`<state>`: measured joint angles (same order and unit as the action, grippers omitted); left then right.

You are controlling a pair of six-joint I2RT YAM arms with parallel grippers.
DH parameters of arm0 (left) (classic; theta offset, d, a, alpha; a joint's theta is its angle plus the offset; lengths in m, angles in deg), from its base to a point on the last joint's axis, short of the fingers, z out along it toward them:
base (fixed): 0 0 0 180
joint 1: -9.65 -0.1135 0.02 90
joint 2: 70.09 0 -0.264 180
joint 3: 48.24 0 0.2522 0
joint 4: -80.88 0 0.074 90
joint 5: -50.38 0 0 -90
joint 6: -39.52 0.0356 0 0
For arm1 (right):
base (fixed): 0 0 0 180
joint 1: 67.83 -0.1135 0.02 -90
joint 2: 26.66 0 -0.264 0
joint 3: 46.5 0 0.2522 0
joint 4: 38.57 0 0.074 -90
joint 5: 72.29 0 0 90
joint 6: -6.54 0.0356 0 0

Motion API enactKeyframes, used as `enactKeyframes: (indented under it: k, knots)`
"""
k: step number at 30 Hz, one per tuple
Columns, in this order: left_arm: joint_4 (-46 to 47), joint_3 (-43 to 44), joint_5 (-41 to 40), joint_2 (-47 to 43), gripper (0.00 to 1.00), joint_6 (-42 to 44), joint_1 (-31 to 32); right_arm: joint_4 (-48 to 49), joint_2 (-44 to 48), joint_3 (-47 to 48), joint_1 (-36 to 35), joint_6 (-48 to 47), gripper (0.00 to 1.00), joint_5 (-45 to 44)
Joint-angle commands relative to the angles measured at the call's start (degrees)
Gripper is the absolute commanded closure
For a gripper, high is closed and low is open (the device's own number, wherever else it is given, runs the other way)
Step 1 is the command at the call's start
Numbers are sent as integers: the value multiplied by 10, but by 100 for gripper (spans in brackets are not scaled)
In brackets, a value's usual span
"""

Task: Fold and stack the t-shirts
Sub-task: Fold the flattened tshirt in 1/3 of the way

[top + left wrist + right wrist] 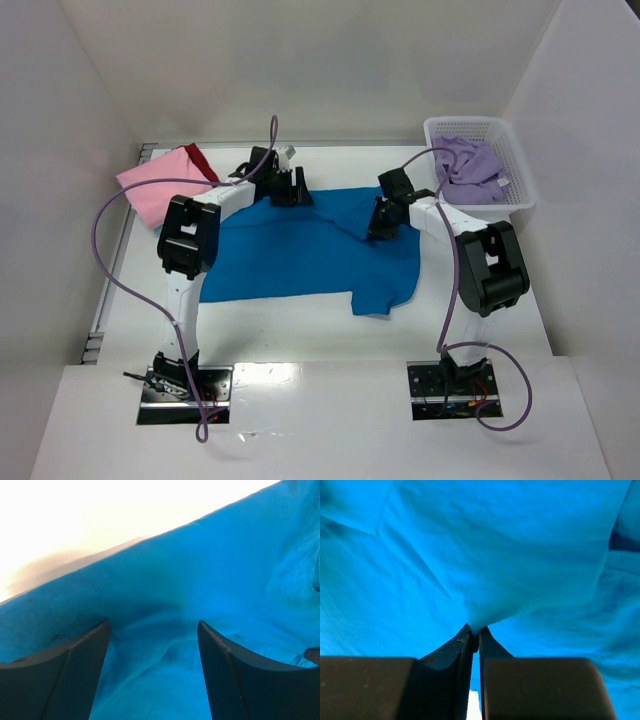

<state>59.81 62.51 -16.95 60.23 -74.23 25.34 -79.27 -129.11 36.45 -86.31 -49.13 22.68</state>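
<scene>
Top external shows the blue t-shirt (290, 260) spread flat at centre, long axis running 9 to 3 o'clock, my left claw (289, 189) at its far edge near 12 and my right claw (383, 222) over its right part near 2. My right claw is pinched tight on a ridge of blue cloth; my left claw stands wide above it, gripping nothing. I judge the right arm leads the fold, most of the shirt lying toward 8 o'clock from its pinch.

A spread t-shirt (290, 255) central on the table (300, 335), folded t-shirts (160, 185) behind it to the left, basket (522, 178) at the far right, crumpled t-shirt (470, 165) inside it
</scene>
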Motion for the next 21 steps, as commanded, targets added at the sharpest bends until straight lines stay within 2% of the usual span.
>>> enactKeyframes:
  k: [1, 2, 6, 8, 14, 21]
  knots:
    - [-15, 10, -8, 26, 21, 21, -7, 0, 19, -19, 3, 3, 85, 4]
    - [-15, 10, -8, 26, 21, 21, -7, 5, 19, -19, 3, 3, 76, 4]
    - [-15, 15, -3, 26, 21, 21, -7, 34, 38, -27, 3, -3, 54, -3]
    - [-15, 15, -3, 26, 21, 26, -12, 52, 51, -27, 3, -3, 46, 4]
    - [-15, 15, 3, 26, 21, 27, -12, 65, 61, -10, -19, -3, 36, 21]
    - [-15, 15, 3, 26, 21, 27, -12, 71, 28, 3, -75, 8, 34, 4]
